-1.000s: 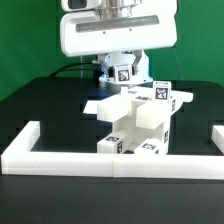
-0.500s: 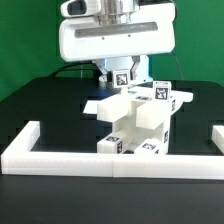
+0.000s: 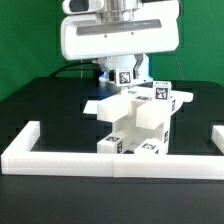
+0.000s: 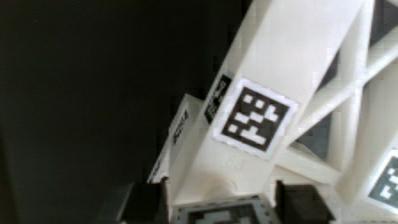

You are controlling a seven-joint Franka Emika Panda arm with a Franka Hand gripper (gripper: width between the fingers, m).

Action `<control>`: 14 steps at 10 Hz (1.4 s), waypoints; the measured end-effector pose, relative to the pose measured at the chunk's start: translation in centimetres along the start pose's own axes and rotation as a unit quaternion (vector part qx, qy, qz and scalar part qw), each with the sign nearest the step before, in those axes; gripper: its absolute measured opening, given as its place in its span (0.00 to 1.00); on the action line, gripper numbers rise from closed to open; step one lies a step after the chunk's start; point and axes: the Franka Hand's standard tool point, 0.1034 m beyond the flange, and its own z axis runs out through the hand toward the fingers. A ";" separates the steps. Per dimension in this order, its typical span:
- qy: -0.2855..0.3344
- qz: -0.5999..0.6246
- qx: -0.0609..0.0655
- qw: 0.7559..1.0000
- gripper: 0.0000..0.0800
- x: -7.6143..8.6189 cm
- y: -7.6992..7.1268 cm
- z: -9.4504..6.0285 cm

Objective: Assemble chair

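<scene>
The partly built chair (image 3: pixel 136 122), a cluster of chunky white blocks with black-and-white tags, stands at the table's middle, just behind the front wall. My gripper (image 3: pixel 123 76) hangs over the cluster's rear top and is shut on a white tagged chair part (image 3: pixel 123 71). In the wrist view the gripper (image 4: pixel 226 206) has its dark fingers (image 4: pixel 151 200) on either side of that part (image 4: pixel 222 190), whose tag shows between them. A long white post with a tag (image 4: pixel 253 115) runs diagonally beneath. How the held part meets the structure is hidden.
A long low white border wall (image 3: pixel 110 158) runs along the front, with side arms at the exterior view's left (image 3: pixel 22 135) and right (image 3: pixel 214 135). The black table (image 3: pixel 50 100) lies around the chair. A green backdrop stands behind the arm.
The arm's body has shifted very slightly over the last second. The gripper stays shut on the tagged part, and the chair blocks have not moved.
</scene>
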 end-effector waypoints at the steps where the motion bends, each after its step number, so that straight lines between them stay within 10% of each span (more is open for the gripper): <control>1: -0.002 0.000 -0.001 1.000 0.37 0.0 0.1 0.2; 14: -0.003 0.021 -0.001 1.000 0.37 -0.3 0.0 0.4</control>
